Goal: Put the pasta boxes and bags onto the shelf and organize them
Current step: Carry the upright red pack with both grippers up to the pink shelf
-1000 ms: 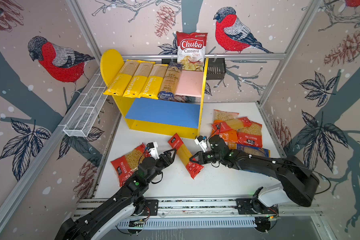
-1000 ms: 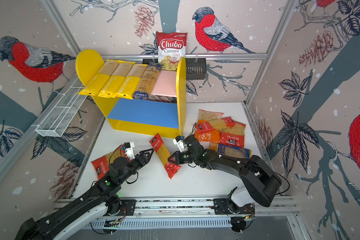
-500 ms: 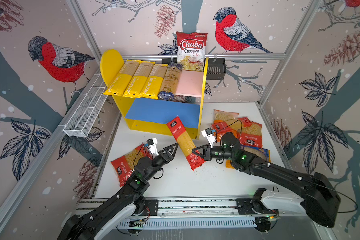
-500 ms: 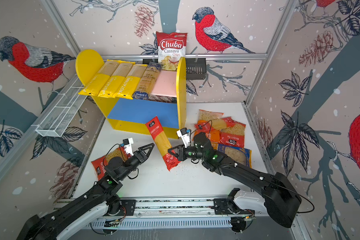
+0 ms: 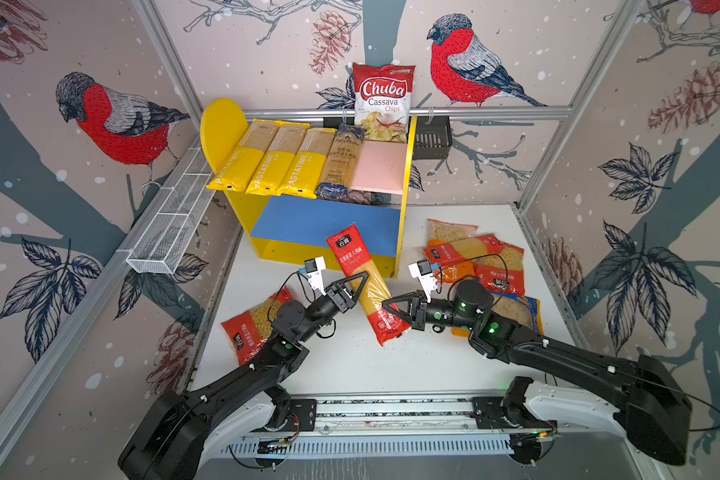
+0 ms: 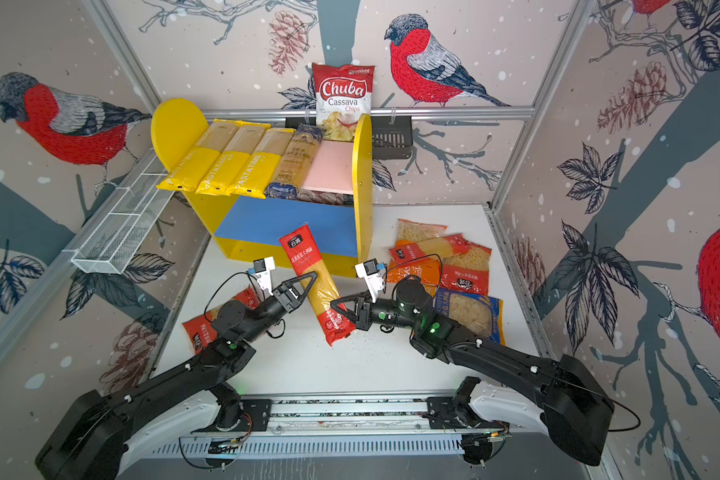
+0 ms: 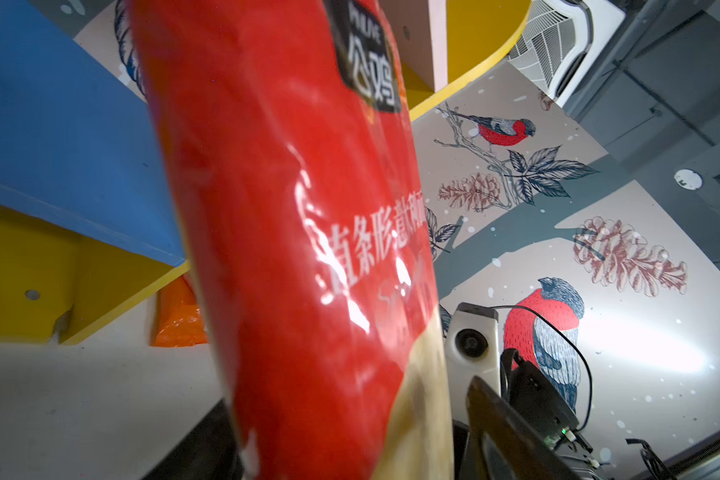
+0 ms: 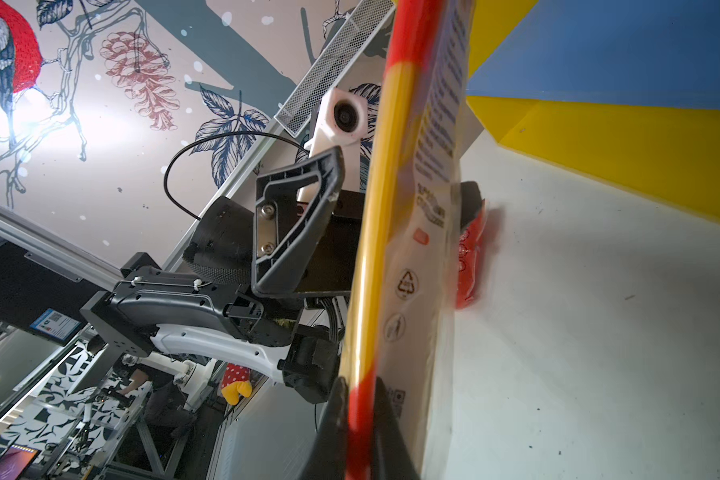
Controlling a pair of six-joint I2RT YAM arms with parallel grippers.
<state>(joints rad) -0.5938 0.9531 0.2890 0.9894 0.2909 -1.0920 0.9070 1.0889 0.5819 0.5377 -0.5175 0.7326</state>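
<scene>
The right gripper [image 5: 387, 305] is clamped tight on the lower red end of the red spaghetti pack [image 5: 374, 297]. In the left wrist view the pack's black badge reads "公鸡" above white Chinese lettering. The left gripper [image 5: 364, 282] stands with its jaws wide apart on either side of the pack's middle, and the right wrist view shows one finger [image 8: 300, 224] clear of the wrapper. The pack slants upward, its top end in front of the blue lower board [image 5: 329, 220] of the shelf [image 5: 404, 199]. On the pink upper board [image 5: 381, 166] lie three yellow "PASTATIME" packs [image 5: 267, 158] side by side, then a blue-ended pack [image 5: 339, 166] marked "SPAGHETTI". Behind stands a "Chuba Cassava Chips" bag [image 5: 383, 99]. Macaroni bags [image 5: 474, 262] are heaped on the white table [image 5: 350, 365] to the right, and a red macaroni bag [image 5: 250, 328] lies under the left arm.
</scene>
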